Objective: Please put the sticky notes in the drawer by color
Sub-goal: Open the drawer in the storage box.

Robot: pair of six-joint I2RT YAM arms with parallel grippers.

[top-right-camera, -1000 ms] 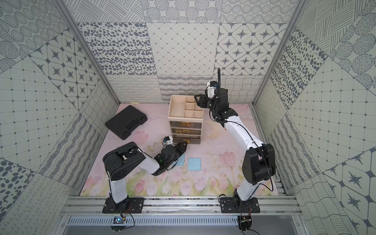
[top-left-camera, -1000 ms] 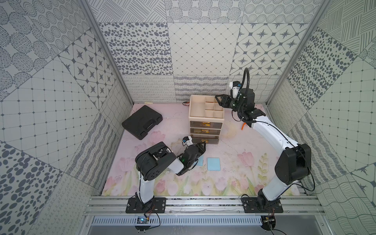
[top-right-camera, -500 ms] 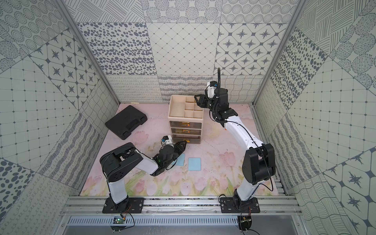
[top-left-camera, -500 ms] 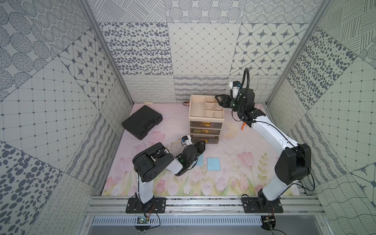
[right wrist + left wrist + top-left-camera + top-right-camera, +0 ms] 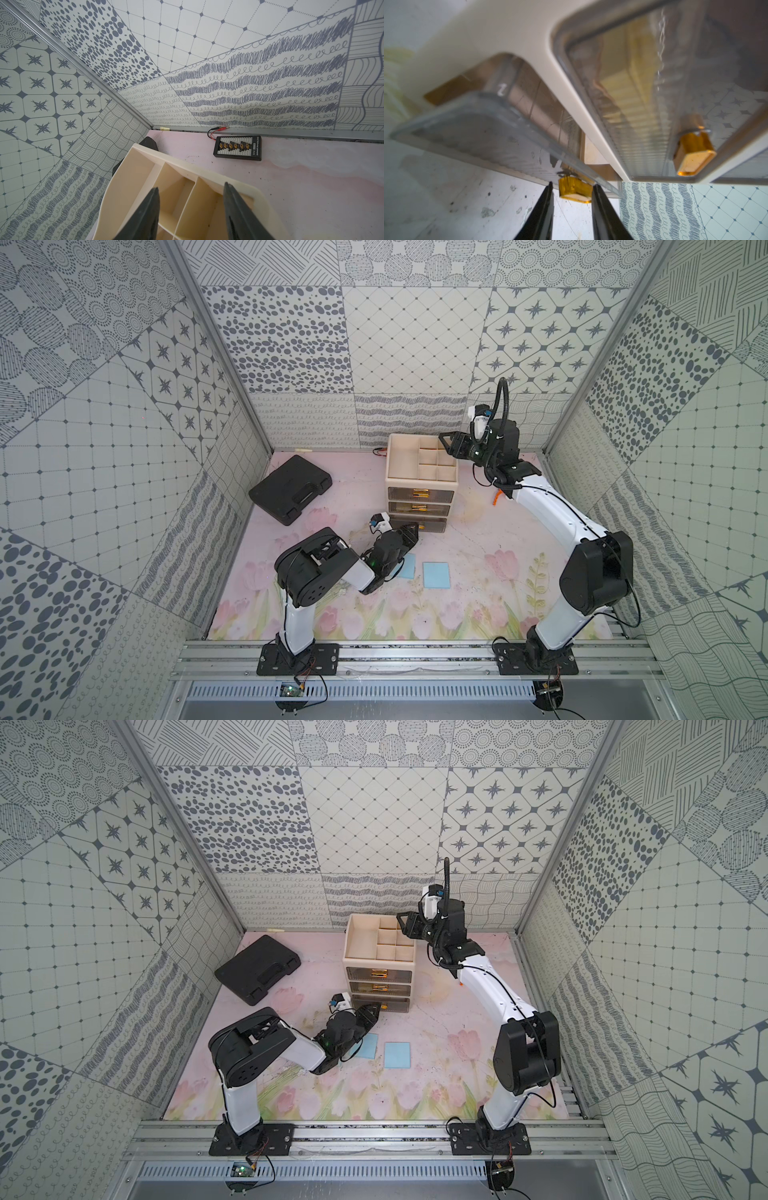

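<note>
**Left Claw at the Bottom Drawer's Handle**

The left claw (image 5: 413, 527) was down low on the mat (image 5: 478, 614), right at the front of the drawer box (image 5: 420, 479). In the left wrist view, its two black fingers (image 5: 543, 212) stood on either side of the gold handle (image 5: 575, 191) of the bottom drawer (image 5: 477, 133). One finger touched the handle. The other was just beside it, with a thin gap. I could not tell if the claw was squeezing the handle tight. The bottom drawer stuck out a little from the box. Behind the see-through front of the middle drawer (image 5: 643, 135) sat a stack of yellow sticky notes (image 5: 627, 89).

In both top views, two blue notes lay flat on the mat. The first blue note (image 5: 408, 566) was at 6 o'clock from the left claw, near it and partly hidden under the left arm. The second blue note (image 5: 436, 575) was at 5 o'clock from that claw, just beside the first one but not touching it.

The right claw (image 5: 445, 442) was over the 2 o'clock corner of the box's top tray (image 5: 405, 460). Its fingers were wide apart and held nothing. A black case (image 5: 291, 488) lay at 9 o'clock from the box.
</note>
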